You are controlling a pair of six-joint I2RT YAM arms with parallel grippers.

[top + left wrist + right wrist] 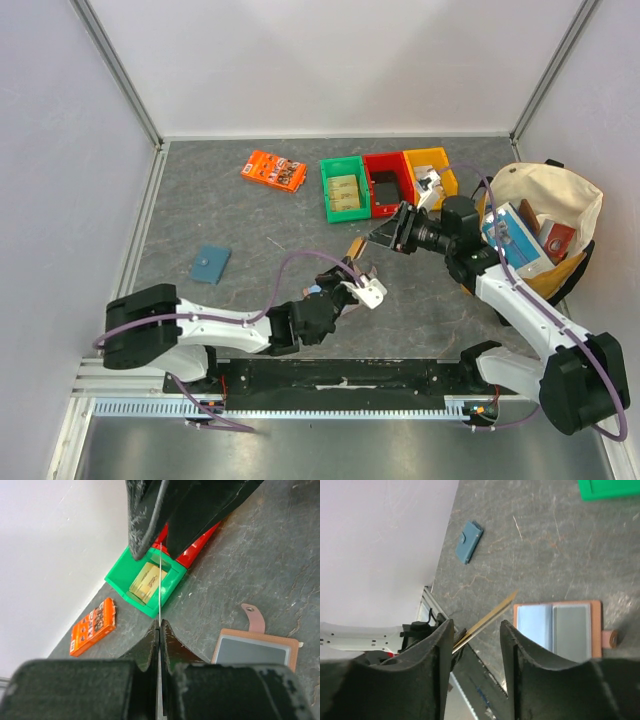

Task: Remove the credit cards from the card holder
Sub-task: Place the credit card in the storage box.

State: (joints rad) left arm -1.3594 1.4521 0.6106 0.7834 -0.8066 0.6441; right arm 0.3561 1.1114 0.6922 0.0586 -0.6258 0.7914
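On the surface point(240, 225) ahead of me, one card holder point(559, 630) is lying open and flat. I am pinching one card point(492, 614) edgewise in my left tool point(159, 630); my right tool point(475, 625) is hanging spread, fingers point(437, 650) flanking that card. Three bins point(385, 157) are sitting behind.

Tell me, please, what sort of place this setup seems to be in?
Most likely a robotics lab test cell: plain white panel walls on aluminium posts, a slate-grey table, and coloured bins set out as props, while the left gripper pinches a card.
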